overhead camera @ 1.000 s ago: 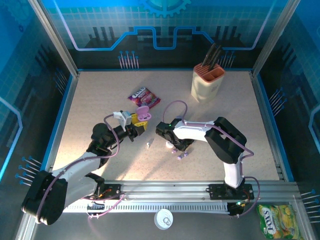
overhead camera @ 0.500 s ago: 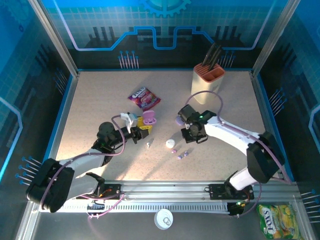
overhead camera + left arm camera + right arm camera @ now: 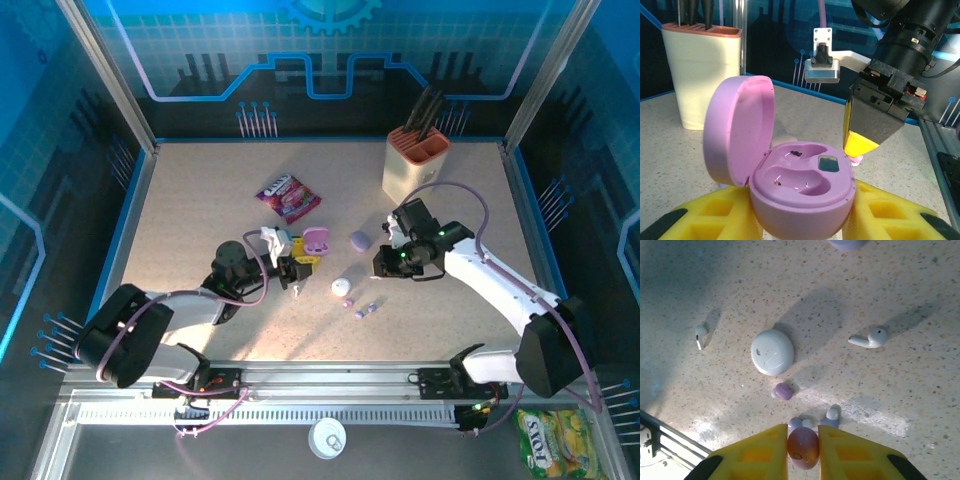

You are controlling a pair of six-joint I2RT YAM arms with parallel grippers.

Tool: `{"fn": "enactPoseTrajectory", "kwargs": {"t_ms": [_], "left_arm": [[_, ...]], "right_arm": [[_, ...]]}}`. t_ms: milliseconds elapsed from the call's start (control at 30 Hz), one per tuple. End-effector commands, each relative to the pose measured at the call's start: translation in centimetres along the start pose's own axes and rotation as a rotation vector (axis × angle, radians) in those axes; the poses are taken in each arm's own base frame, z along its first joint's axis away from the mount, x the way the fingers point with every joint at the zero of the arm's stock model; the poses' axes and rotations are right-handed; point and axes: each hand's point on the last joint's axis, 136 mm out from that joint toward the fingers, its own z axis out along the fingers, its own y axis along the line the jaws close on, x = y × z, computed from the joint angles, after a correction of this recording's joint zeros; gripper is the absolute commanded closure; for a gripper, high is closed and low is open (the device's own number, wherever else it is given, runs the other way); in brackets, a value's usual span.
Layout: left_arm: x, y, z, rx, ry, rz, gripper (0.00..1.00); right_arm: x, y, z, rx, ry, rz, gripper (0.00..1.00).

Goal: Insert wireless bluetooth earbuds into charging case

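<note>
My left gripper is shut on the open pink charging case, its yellow fingers pressing on both sides of the base. The lid stands up and both wells are empty. Just right of the case, my right gripper is shut on a pink earbud, which also peeks out under its yellow finger. On the table below lie a purple earbud, two lilac earbuds and a white earbud.
A shut white case and a shut purple case lie between the arms. A small white earbud lies near the left fingers. A knife block stands at the back right, and a candy packet lies behind the left gripper.
The left gripper has carried the open case right, toward the middle. The right arm has swung up from above the loose earbuds and is still shut.
</note>
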Motion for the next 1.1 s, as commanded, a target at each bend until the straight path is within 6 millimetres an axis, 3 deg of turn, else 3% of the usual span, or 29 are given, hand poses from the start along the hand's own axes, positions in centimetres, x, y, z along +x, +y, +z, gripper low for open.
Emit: {"fn": "enactPoseTrajectory", "kwargs": {"t_ms": [0, 233, 600, 1067], "left_arm": [[-2.2, -1.4, 1.0, 0.079, -0.060, 0.087, 0.61], [-1.0, -2.6, 2.0, 0.127, 0.002, 0.090, 0.60], [-1.3, -3.8, 2.6, 0.194, 0.012, 0.102, 0.61], [-1.7, -4.6, 2.5, 0.228, 0.005, 0.100, 0.62]], "right_arm": [[-0.8, 1.6, -1.7, -0.070, -0.033, 0.007, 0.80], [-1.6, 3.8, -4.0, -0.130, -0.083, -0.055, 0.80], [-1.8, 11.9, -8.2, -0.312, -0.161, -0.319, 0.81], [-2.3, 14.0, -7.4, -0.338, -0.159, -0.375, 0.81]]}}
